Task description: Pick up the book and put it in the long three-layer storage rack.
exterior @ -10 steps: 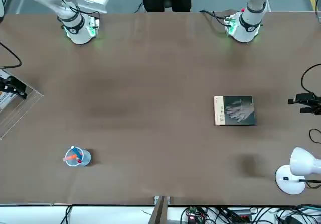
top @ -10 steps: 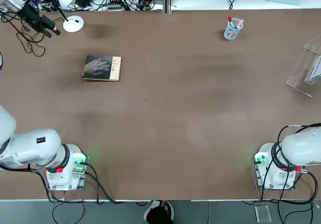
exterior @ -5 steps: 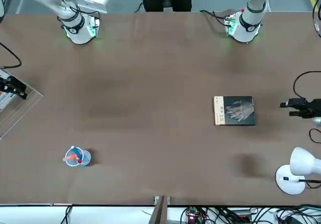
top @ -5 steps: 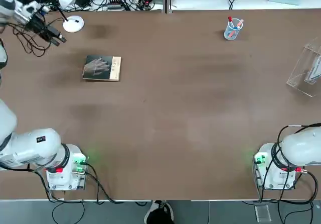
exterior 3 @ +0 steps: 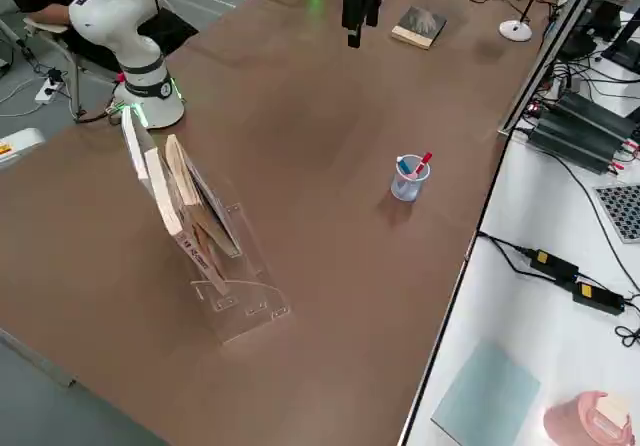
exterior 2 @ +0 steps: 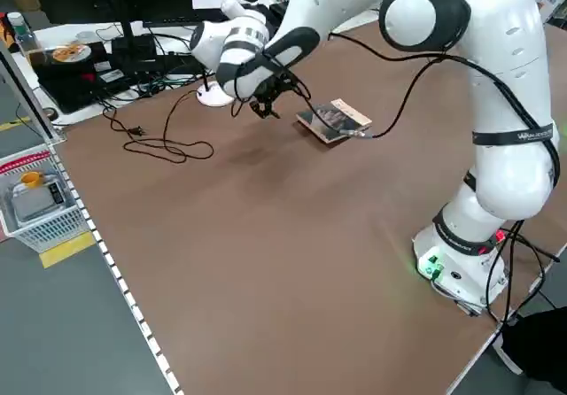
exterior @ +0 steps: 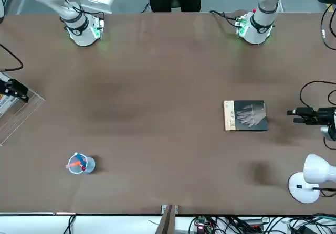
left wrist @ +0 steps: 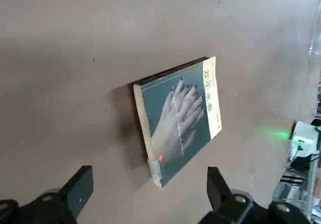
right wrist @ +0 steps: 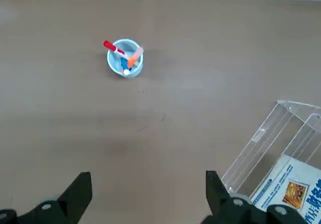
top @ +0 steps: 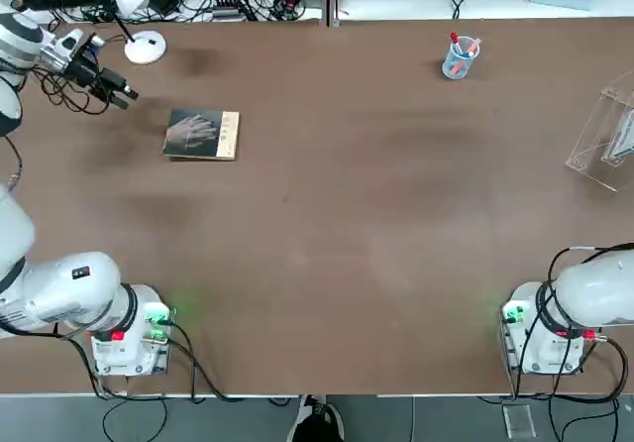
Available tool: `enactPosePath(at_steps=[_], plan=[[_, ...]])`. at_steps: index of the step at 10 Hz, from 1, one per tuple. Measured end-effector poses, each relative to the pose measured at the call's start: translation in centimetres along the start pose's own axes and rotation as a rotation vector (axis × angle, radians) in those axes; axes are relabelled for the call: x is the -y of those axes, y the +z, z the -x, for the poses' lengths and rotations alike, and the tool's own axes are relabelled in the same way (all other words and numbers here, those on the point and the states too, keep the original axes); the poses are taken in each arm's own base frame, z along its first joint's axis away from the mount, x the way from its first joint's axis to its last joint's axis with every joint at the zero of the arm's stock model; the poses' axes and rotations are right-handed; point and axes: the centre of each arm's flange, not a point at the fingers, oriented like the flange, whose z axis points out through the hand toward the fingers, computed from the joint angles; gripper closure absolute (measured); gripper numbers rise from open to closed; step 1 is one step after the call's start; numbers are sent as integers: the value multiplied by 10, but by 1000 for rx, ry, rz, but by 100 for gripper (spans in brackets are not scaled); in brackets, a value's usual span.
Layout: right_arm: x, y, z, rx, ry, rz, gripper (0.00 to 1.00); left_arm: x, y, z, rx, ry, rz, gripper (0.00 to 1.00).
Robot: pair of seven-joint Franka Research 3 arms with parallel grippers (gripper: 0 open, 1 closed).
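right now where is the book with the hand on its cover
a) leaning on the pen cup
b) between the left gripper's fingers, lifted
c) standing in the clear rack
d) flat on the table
d, the book lies flat on the brown tabletop, with the left gripper open and not touching it.

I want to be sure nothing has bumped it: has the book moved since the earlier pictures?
No, the book lies where it did in the top view, judged against the lamp base.
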Motion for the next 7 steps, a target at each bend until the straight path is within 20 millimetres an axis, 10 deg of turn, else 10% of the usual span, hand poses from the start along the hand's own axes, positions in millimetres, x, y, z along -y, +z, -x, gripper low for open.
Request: enactPosePath(at_steps=[7], plan=[[4, -24, 14, -5, -7, 0, 0, 18, 30, -1, -35, -50, 89, 0]])
